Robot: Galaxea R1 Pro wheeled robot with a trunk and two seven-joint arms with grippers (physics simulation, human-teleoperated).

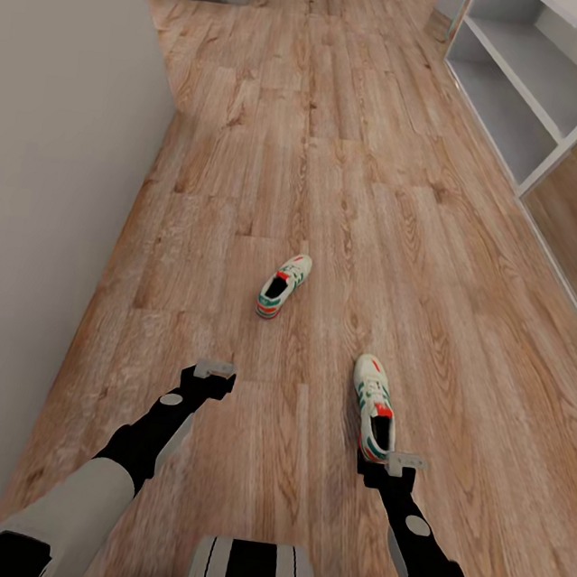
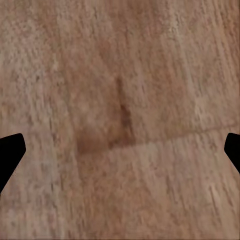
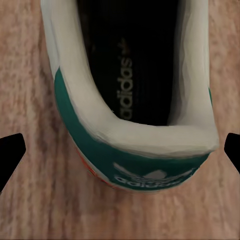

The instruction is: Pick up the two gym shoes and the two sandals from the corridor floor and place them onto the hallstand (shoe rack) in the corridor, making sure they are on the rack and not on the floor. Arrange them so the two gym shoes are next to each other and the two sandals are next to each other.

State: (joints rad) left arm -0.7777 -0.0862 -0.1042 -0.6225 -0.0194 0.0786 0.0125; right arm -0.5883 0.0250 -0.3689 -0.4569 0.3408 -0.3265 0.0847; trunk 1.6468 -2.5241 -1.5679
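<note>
Nearest you, your right gripper (image 1: 400, 464) hangs directly over the heel of the closer gym shoe (image 1: 374, 414); in the right wrist view its dark fingertips (image 3: 11, 152) sit far out at either edge, so the jaws are spread wide and hold nothing, with the shoe's heel (image 3: 145, 145) lying between them below. On that heel you can read a white trefoil logo with "adidas" under it on the green tab, and "adidas" again printed in grey on the black insole. Your left gripper (image 1: 214, 371) hovers over bare corridor floor (image 2: 120, 100); its fingertips (image 2: 10, 152) also sit at the edges of the left wrist view, so it is wide open and empty as well. You have two gym shoes in sight, both on the floor and well apart: the closer one points away from you, the farther gym shoe (image 1: 283, 286) lies ahead near the middle of the corridor, angled with its toe up and to the right. A grey wall (image 1: 51, 157) runs along your left. Farther off on the right stands a light-grey shelf unit (image 1: 524, 92) with two open shelves, both bare.
</note>
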